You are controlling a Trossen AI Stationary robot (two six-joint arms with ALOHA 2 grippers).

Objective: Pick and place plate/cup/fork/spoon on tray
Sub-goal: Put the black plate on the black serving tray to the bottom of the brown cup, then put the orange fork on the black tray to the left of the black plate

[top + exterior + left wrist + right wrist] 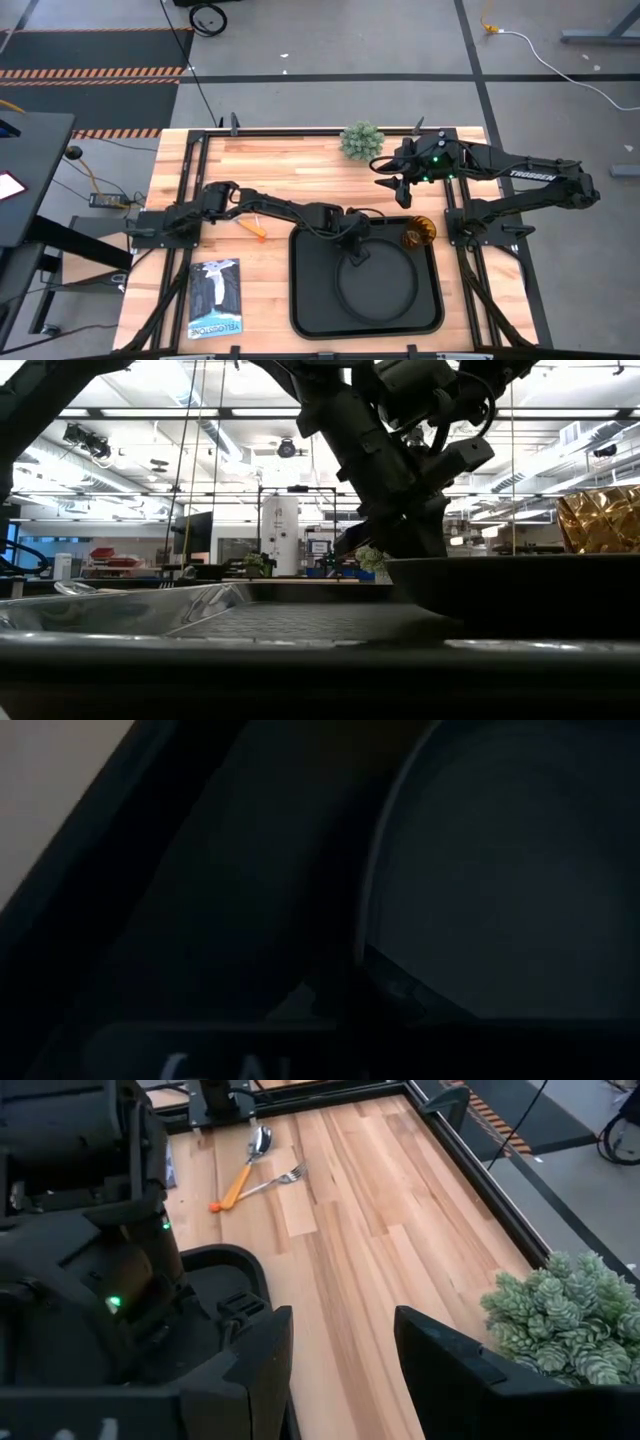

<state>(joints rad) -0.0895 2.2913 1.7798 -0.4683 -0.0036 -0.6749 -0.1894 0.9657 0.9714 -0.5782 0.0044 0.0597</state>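
Plate (378,283) sits in tray (305,300); my L gripper (355,250) at its rim, fingers hidden, can't tell. R gripper (392,184) hovers, fingers apart. Cup (418,233) at tray corner. Next, I judge: fork (280,1179), spoon (250,1155).

- Setting: robotics lab or test hall inside a large industrial-type building.
- Butcher-block table (300,170) is boxed in a black metal frame (190,160), with two dark arms bolted at its sides; the right arm (540,180) carries a maker's name.
- Floor is bare grey concrete (330,40) with taped lines and orange-black hazard striping (90,72).
- Loose cables (560,65) run over the floor; a caster wheel (210,18) shows at the top edge.
- Low view: high open ceiling with rows of strip lights (180,410) and exposed ducts, a white tank (279,535), and shelving with red bins (105,555) far behind.
- A small artificial plant (361,140) sits on the table.
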